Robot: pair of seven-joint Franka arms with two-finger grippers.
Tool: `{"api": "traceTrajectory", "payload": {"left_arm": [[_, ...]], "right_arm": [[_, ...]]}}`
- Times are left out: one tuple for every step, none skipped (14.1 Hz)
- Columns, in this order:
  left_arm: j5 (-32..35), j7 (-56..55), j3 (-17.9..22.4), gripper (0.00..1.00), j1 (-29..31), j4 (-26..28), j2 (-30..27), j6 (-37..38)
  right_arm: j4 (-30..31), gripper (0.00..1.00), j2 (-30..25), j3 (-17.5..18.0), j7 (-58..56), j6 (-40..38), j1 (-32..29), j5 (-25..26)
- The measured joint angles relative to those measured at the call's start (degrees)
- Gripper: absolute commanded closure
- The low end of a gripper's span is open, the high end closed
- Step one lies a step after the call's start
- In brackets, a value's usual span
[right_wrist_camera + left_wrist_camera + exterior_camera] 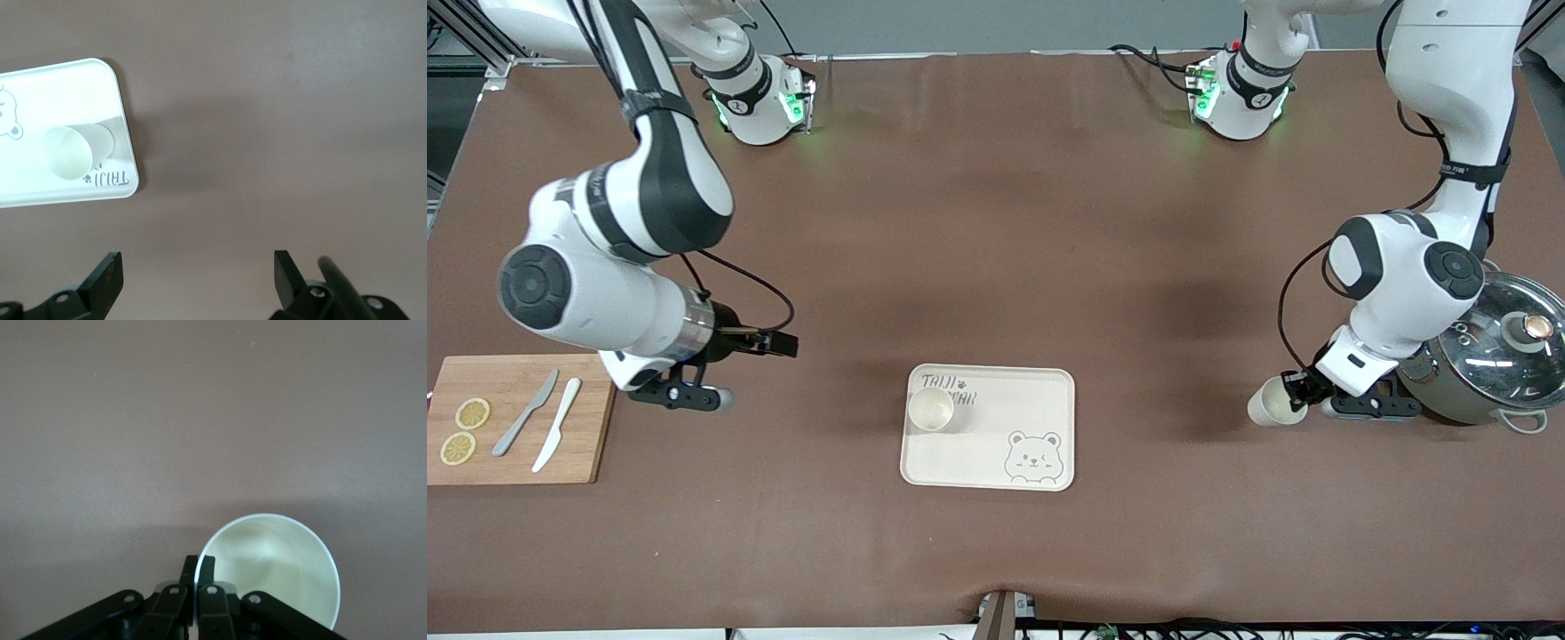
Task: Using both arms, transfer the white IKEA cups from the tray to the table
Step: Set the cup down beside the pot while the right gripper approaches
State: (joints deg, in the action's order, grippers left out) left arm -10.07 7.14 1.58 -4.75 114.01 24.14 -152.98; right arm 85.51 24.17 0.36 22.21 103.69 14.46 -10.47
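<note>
Cups: one (931, 410) stands on the tray (1040, 396) on the brown table (996, 222); the left gripper (1303, 388) pinches another cup's (1270, 404) rim, while the right gripper (783, 343) is open.

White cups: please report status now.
Left tool shut on second cup, beside the pot. Right tool open, empty, moving. First cup on bear tray. Path looks clear.

The left gripper (198, 577) pinches the rim of a white cup (280, 570) between its fingers (207, 570). Bare brown surface (200, 420) fills the rest.
</note>
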Motion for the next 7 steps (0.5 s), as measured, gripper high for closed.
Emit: {"api": "traceTrajectory", "payload": {"left_arm": [[0.0,0.0,-0.2,1.0,0.0,0.0,0.5,-0.4],[0.0,0.0,-0.4,1.0,0.0,0.1,0.9,-1.0],[0.0,0.0,-0.5,1.0,0.0,0.1,1.4,-1.8],[0.0,0.0,-0.6,1.0,0.0,0.1,1.9,-2.6],[0.0,0.0,-0.6,1.0,0.0,0.2,2.4,-3.2],[0.0,0.0,-0.6,1.0,0.0,0.2,2.9,-3.8],[0.0,0.0,-0.6,1.0,0.0,0.2,3.3,-4.3]], "right_arm": [[0.0,0.0,0.9,0.0,1.2,0.7,0.9,0.0],[0.0,0.0,1.7,0.0,2.5,1.7,1.8,0.0],[-0.1,0.0,2.4,0.0,4.3,2.9,2.7,0.0],[-0.1,0.0,3.1,0.0,5.9,4.3,3.4,0.0],[-0.1,0.0,3.8,0.0,6.9,5.7,3.9,0.0],[-0.2,0.0,4.5,0.0,7.5,7.0,4.4,0.0],[-0.2,0.0,5.2,0.0,7.9,8.2,4.8,0.0]]}}
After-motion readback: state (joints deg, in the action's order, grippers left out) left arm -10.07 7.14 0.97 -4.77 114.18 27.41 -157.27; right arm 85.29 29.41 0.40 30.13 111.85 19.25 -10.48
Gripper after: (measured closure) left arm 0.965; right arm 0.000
